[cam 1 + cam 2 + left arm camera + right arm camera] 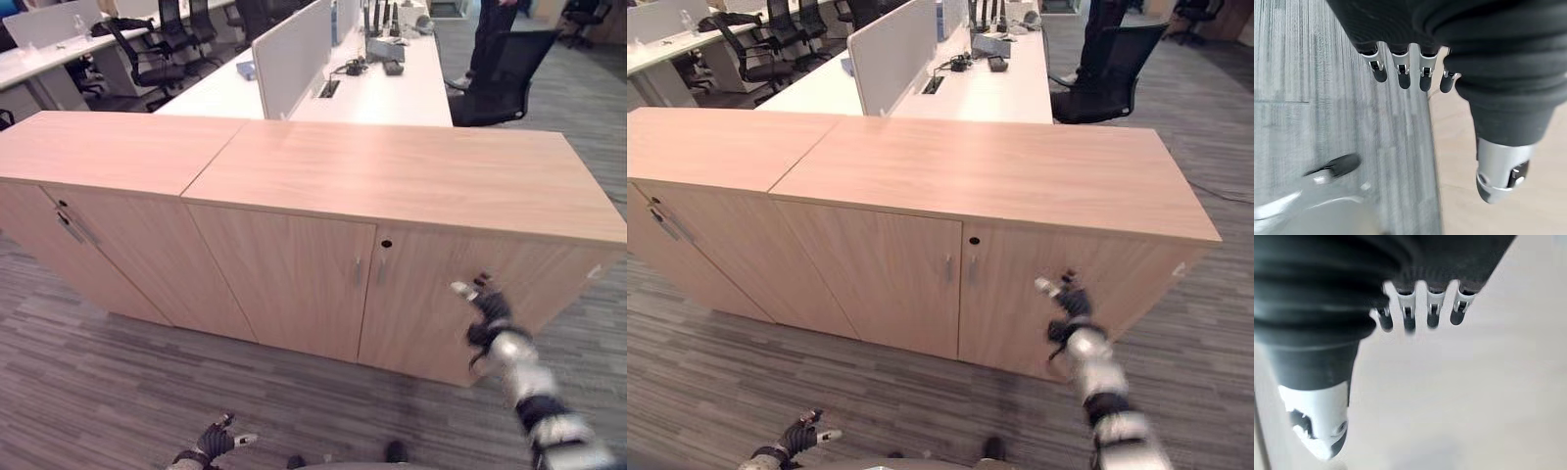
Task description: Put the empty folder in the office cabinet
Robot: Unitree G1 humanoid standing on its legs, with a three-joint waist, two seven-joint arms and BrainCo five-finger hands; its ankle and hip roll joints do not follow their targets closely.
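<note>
The cabinet (392, 225) stands with both doors closed, its handles (369, 269) side by side at the middle seam, so nothing inside can be seen. No folder can be seen on the cabinet top, on the floor (118, 382) or in either hand, so where it lies cannot be told; it may be behind the closed doors. The right hand (1073, 318) is raised in front of the right door (451, 304), near its surface and well to the outer side of the handles; its wrist view shows the fingers (1432, 313) straight and relaxed, holding nothing, with plain wood past them. That placing would suit a hand that has pushed the door shut as well as one reaching for it. The left hand (211, 443) hangs low by the floor, away from the cabinet, fingers (1400, 68) loosely extended and empty, apparently idle. The scene fits a folder already shut inside, or doors yet to be opened.
</note>
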